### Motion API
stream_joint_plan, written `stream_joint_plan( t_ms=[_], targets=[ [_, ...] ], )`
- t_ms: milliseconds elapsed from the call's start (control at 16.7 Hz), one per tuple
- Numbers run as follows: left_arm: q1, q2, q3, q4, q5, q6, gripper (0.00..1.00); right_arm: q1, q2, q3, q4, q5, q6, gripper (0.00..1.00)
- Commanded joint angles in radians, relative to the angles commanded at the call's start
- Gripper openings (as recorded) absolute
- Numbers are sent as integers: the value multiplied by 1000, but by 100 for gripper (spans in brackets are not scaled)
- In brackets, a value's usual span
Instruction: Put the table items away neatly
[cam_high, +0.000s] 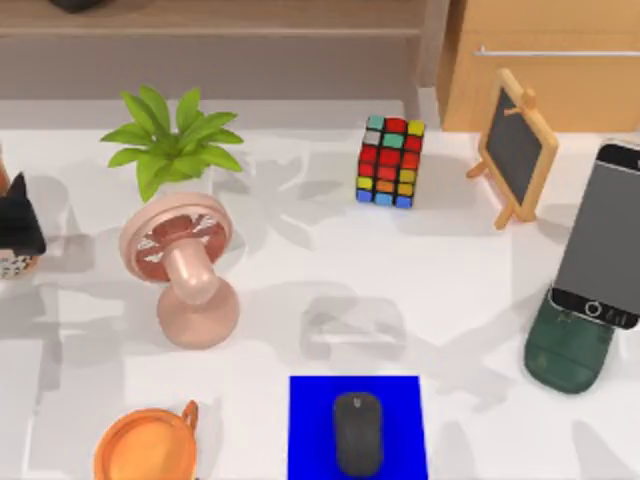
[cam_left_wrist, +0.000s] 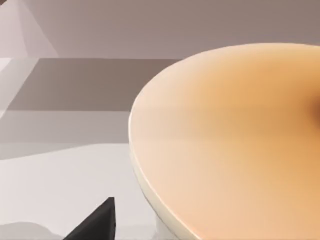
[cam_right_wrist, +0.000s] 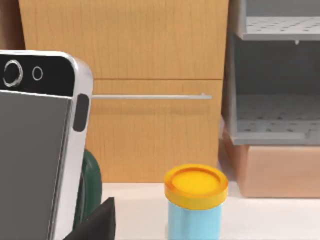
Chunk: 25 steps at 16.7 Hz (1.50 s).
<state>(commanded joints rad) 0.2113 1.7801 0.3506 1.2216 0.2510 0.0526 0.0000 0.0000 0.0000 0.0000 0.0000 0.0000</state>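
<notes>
Resting in their places: the mouse (cam_high: 358, 432) on a blue mat (cam_high: 310, 400), the smartphone (cam_high: 603, 237) propped in a dark green stand (cam_high: 567, 352)

From above, the mat lies at the near edge of the white counter (cam_high: 300, 270), the phone stand at its right; a pink fan (cam_high: 180, 262), a plant (cam_high: 170, 140), a puzzle cube (cam_high: 389, 160), a small chalkboard easel (cam_high: 515, 147) and an orange bowl (cam_high: 145, 447) stand around. From the left wrist, a broad orange curved surface (cam_left_wrist: 235, 145) sits close, a dark claw tip (cam_left_wrist: 97, 225) at the frame's edge; whether this claw is released or clenched, I cannot tell. From the right wrist, the smartphone (cam_right_wrist: 37, 150) stands tall before a wooden cabinet (cam_right_wrist: 150, 75), a yellow-lidded jar (cam_right_wrist: 196, 202) nearby; that claw's state I cannot tell either
</notes>
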Motion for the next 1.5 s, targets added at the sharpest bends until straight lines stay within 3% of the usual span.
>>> stream_joint_plan(
  t_ms=[60,840,1500],
  targets=[
    [0,0,0,0,0,0,100,0,0,0,0,0,0,100],
    [0,0,0,0,0,0,2,0,0,0,0,0,0,100],
    [1,-14,0,-15,-1,2,0,0,0,0,0,0,0,100]
  ],
)
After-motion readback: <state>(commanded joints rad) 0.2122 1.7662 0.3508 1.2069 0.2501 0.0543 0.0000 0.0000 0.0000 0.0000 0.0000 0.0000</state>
